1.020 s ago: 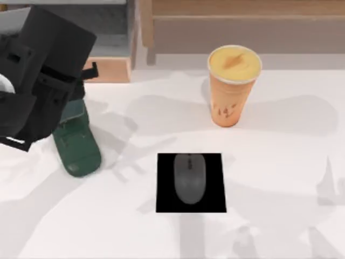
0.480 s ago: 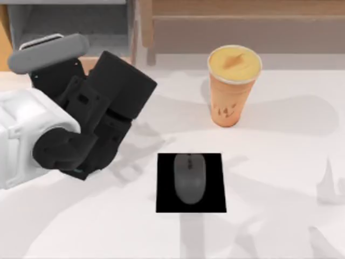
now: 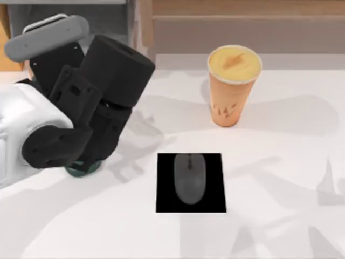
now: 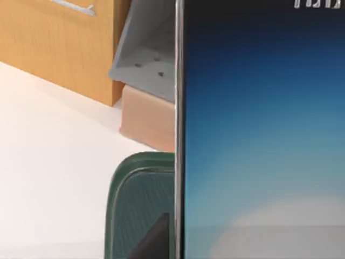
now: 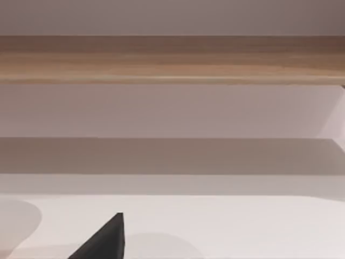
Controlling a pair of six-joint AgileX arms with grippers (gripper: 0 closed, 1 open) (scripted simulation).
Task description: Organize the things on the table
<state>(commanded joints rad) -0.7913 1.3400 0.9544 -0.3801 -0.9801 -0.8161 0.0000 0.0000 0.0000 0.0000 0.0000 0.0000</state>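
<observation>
The grey computer mouse (image 3: 189, 178) lies on the black square mat (image 3: 164, 202) in the middle of the white table (image 3: 280, 178). Behind it and to the right stands the tall orange cup (image 3: 233, 86), upright. My left arm reaches over the left side, its gripper (image 3: 86, 156) pointing down over the dark green phone stand (image 3: 81, 170), most of which it hides. In the left wrist view the smartphone (image 4: 259, 140), its screen glowing blue-white, stands on edge close to the camera, just above the stand (image 4: 137, 205); the left gripper appears shut on it.
A wooden and grey shelf unit (image 3: 242, 27) runs along the back edge; its wooden side (image 4: 70, 48) and a shelf board (image 5: 172, 59) appear in the wrist views. A dark part of my parked right gripper (image 5: 105, 240) is seen over bare white tabletop.
My left arm has moved further in from the left and covers most of the green stand, more of which was in view earlier. Mouse, mat and cup have not moved.
</observation>
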